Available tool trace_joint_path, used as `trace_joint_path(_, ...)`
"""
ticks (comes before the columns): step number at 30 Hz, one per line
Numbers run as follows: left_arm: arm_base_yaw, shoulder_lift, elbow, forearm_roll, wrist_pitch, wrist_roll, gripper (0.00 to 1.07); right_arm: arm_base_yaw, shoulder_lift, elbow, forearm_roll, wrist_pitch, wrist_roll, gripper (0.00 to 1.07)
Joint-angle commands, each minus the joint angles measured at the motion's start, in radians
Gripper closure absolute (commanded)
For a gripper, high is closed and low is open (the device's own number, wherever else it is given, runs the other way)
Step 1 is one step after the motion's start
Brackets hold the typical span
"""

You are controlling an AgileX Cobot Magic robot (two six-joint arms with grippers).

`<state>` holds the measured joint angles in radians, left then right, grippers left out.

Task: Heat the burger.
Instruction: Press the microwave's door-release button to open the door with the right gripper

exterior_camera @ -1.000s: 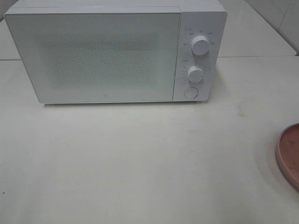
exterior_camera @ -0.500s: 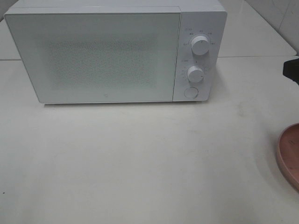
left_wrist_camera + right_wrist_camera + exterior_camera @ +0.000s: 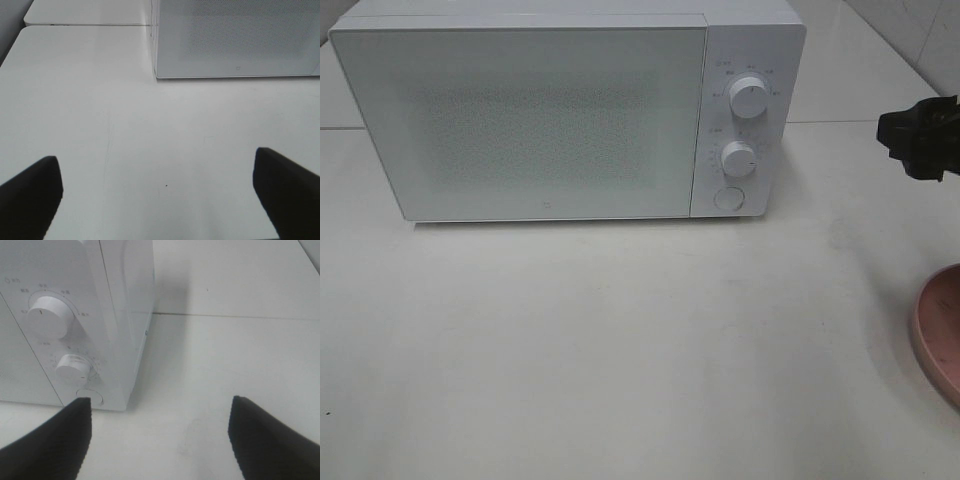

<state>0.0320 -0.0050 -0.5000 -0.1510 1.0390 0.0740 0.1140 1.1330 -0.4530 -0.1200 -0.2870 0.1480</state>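
White microwave (image 3: 550, 120) sits shut, right tool (image 3: 160, 407) nearby, jaws apart.

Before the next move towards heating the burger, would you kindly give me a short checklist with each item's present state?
1. The microwave door is open for loading: not ok, it is shut.
2. The burger is located: cannot tell, it shows in no view.
3. The right gripper is open and empty: ok.
4. The left gripper is open and empty: ok.
5. The round button has nothing in front of it: ok.
6. The pink plate sits fully on the table: cannot tell, the frame edge cuts it off.
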Motion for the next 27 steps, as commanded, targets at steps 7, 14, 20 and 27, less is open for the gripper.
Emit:
trace_joint_path(7, 0.004, -0.008, 0.004, -0.003, -0.003, -0.004, 0.09, 0.183, 0.126, 0.130, 0.366, -0.388, -0.273, 0.34)
trace_joint_path(14, 0.004, -0.008, 0.004, -0.003, -0.003, -0.004, 0.09, 0.331, 0.215, 0.132, 0.644, -0.546, -0.438, 0.34)
trace_joint_path(20, 0.004, -0.008, 0.004, -0.003, -0.003, -0.004, 0.09, 0.471, 0.308, 0.132, 0.829, -0.688, -0.482, 0.34)
trace_joint_path(27, 0.004, -0.008, 0.004, -0.003, -0.003, -0.004, 0.09, 0.608, 0.412, 0.132, 0.935, -0.782, -0.493, 0.34)
